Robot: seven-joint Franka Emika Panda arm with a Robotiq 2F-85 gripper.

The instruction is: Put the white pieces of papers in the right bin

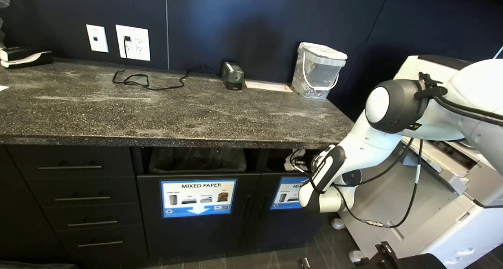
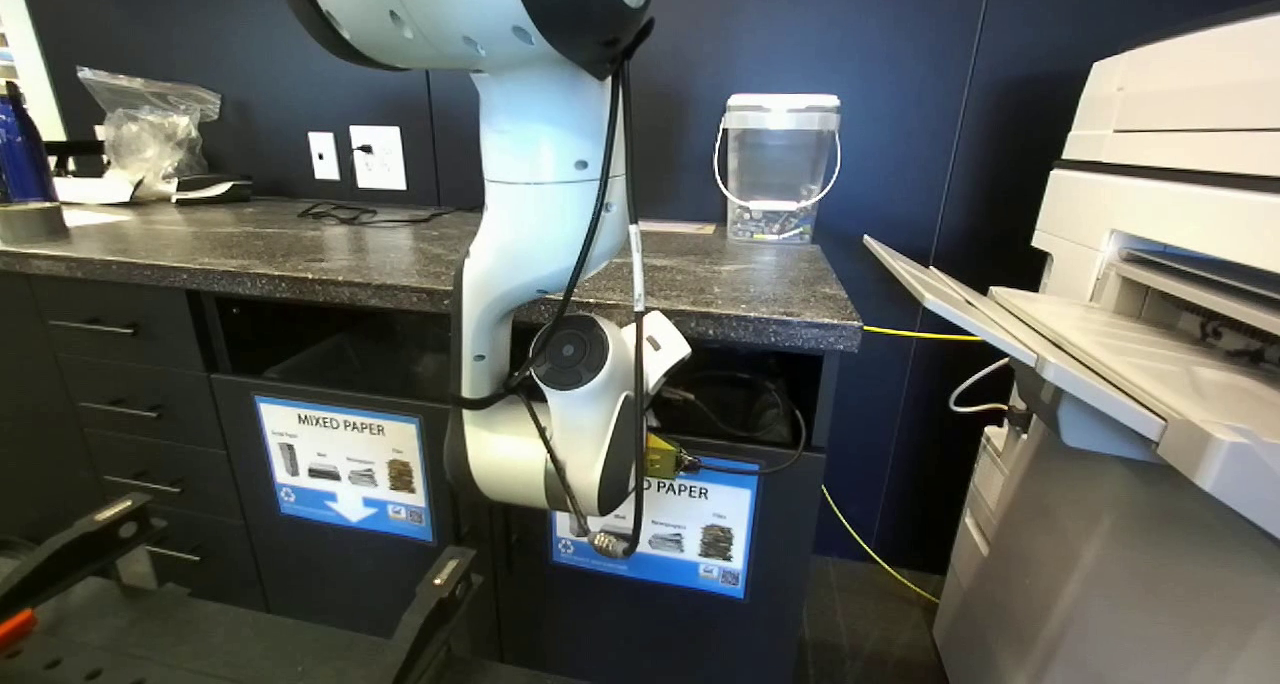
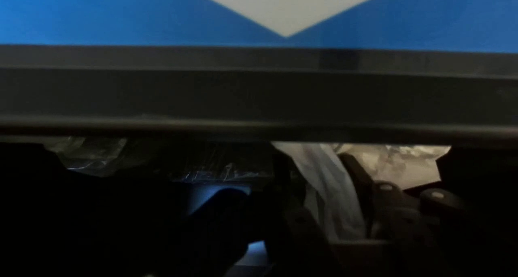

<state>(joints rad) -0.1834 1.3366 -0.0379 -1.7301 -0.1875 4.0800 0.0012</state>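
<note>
The right bin (image 2: 640, 634) is the dark cabinet front under the counter's right end; my wrist partly covers its blue-and-white sign (image 2: 725, 524). It also shows in an exterior view (image 1: 283, 233). My gripper (image 3: 315, 165) is inside its slot, hidden in both exterior views. In the wrist view a white piece of paper (image 3: 330, 184) lies between the fingers, below the rim (image 3: 162, 94). That view is too dark to tell if the fingers grip it. A pale crumpled piece (image 3: 404, 163) shows beyond the right finger. A white crumpled thing (image 1: 290, 163) shows in the slot.
The counter edge (image 1: 196, 142) runs just above the slots. The twin bin (image 1: 196, 237) with the MIXED PAPER sign (image 1: 199, 198) stands beside it. A clear bucket (image 1: 317, 70) is on the counter. The printer (image 2: 1150, 394) stands at the right. A white sheet (image 2: 92, 216) lies far left.
</note>
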